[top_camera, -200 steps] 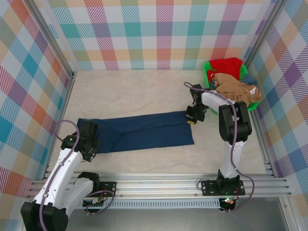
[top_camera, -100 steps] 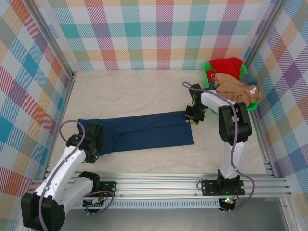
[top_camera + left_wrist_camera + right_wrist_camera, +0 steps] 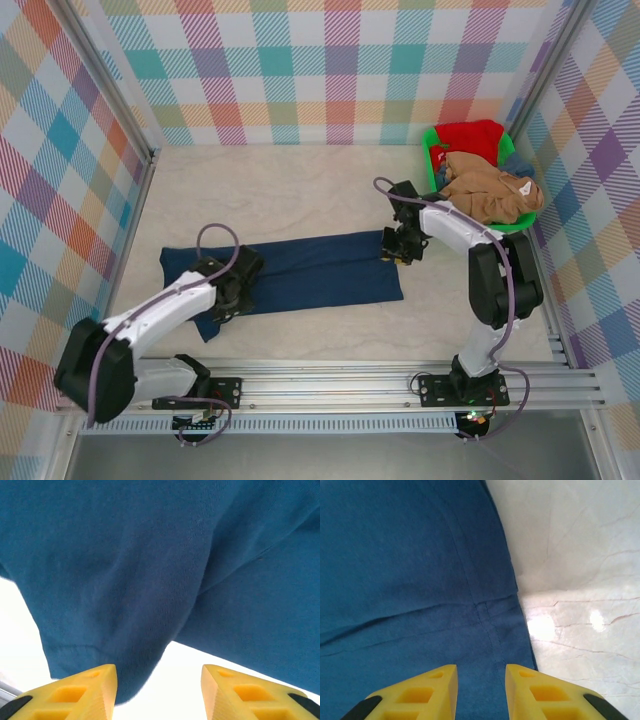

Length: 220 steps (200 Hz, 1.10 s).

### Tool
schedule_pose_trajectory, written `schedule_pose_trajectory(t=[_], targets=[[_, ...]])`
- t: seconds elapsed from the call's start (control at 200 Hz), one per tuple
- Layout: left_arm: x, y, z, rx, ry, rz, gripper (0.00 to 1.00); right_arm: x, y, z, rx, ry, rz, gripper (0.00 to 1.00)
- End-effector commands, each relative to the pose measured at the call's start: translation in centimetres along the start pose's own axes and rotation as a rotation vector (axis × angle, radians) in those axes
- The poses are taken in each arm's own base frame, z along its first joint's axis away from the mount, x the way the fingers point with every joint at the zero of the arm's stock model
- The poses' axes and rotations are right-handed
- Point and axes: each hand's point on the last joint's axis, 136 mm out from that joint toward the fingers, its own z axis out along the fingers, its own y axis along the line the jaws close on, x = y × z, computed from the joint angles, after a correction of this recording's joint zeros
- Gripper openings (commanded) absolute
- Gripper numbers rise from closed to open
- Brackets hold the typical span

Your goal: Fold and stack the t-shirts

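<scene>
On table [image 3: 300,190] centre, overhead view: navy t-shirt [image 3: 320,272], folded strip, lies flat; left gripper [image 3: 228,295] at left end, right gripper [image 3: 398,248] at right edge.
Left wrist view: jaws spread, empty, cloth below.
Right wrist view: jaws parted, empty, over hem.
Cloth likely light, limp; pinch corners through all layers.

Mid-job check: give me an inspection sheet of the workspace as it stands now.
Surface: pale marble-look table.
Job's things: navy t-shirt lies flat as a long folded strip; tan t-shirt and red t-shirt are heaped in the green basket.
Clutter: nothing seen.
Grippers: left end effector open at the strip's near-left edge; right end effector open over its far-right corner.
Cables: purple cables loop above both arms.
Surroundings: plaid walls; metal rail.
</scene>
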Motion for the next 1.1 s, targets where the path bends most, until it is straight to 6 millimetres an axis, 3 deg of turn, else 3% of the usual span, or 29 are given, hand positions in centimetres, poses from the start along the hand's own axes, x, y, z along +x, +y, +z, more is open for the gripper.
schedule_pose_trajectory(t=[0.0,0.19,0.31,0.555,0.69,0.85,0.96,1.095], targets=[[-0.9,0.4,0.4,-0.055,-0.042,0.137,0.48,0.2,0.5,-0.1,-0.022,0.002,-0.011,0.31],[-1.0,-0.8,2.2,-0.073,-0.020,0.209,0.38,0.1,0.7,-0.1,-0.024,0.006,-0.012,0.30],[-1.8,0.6,2.7,-0.182,-0.033,0.216,0.32,0.0,0.9,-0.1,-0.031,0.004,-0.010,0.30],[-4.1,1.4,1.8,-0.178,-0.055,0.171,0.00,-0.2,1.0,-0.1,-0.032,0.003,-0.012,0.26],[-4.8,1.3,1.3,-0.073,-0.005,0.078,0.00,-0.1,1.0,0.1,-0.029,0.011,-0.013,0.26],[-5.1,2.1,2.3,0.042,0.112,-0.045,0.00,-0.1,1.2,0.3,-0.033,0.020,-0.014,0.26],[-5.8,3.1,3.6,0.015,0.187,-0.061,0.11,-0.2,1.3,0.4,-0.035,0.024,-0.018,0.26],[-8.5,4.1,3.9,-0.053,0.151,-0.079,0.28,-0.2,1.4,0.3,-0.037,0.023,-0.021,0.26]])
